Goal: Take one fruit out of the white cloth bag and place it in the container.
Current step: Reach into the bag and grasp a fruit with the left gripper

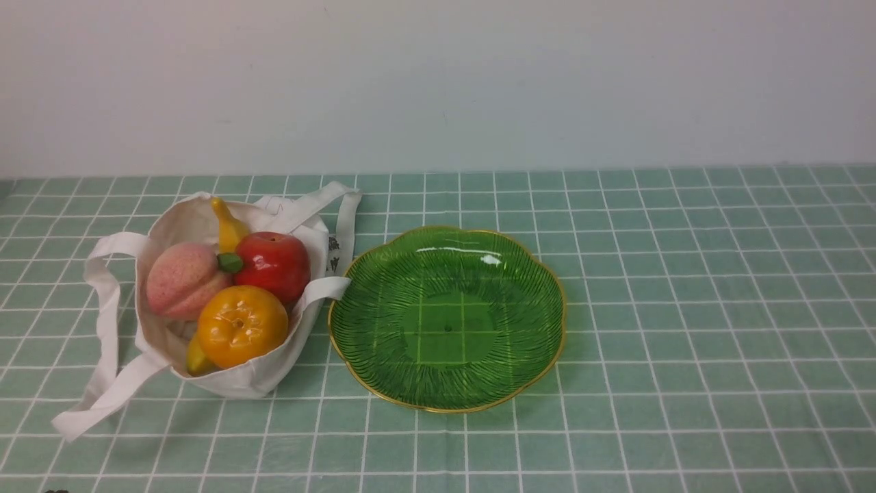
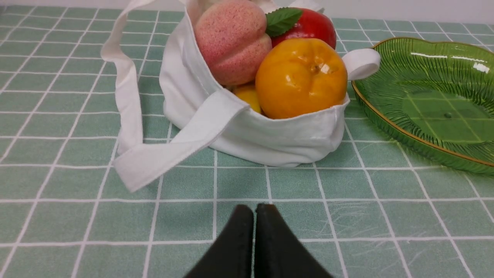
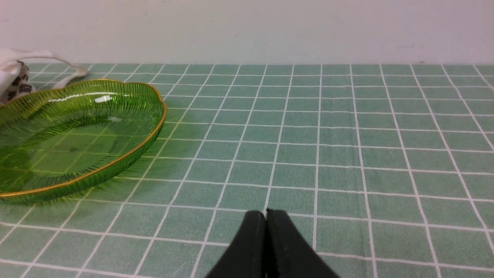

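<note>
Left claw (image 2: 254,209) shut, empty, low over bench (image 2: 77,231), short of white cloth bag (image 2: 278,143); right claw (image 3: 265,212) shut too. Orange fruit (image 2: 301,77) on top in bag, near edge. Open wide, descend from above, pinch mid-body, clear of strap (image 2: 185,135). Green glass dish (image 2: 417,148) just beside bag.

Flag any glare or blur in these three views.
Front view: slightly soft, white glare streaks on the green glass dish. Left wrist view: sharp, small highlights on the orange fruit. Right wrist view: even light, same glare streaks.
</note>
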Controlling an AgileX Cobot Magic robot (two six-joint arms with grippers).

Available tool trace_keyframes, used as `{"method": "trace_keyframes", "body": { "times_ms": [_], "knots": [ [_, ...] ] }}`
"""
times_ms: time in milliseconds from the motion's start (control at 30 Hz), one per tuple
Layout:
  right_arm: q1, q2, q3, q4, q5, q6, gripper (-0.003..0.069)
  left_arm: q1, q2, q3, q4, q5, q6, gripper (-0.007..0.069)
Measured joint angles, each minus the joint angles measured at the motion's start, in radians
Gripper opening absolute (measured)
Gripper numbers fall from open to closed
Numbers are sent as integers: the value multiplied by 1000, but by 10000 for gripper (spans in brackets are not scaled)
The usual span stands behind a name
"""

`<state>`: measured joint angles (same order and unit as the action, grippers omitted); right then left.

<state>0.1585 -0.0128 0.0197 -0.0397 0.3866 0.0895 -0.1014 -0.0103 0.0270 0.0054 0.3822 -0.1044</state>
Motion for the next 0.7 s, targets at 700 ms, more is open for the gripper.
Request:
{"method": "trace_keyframes", "body": {
  "times_ms": [700],
  "knots": [
    [0,0,0,0,0,0,-15,0,0,2,-839,-67,-380,-8]
  ]
}}
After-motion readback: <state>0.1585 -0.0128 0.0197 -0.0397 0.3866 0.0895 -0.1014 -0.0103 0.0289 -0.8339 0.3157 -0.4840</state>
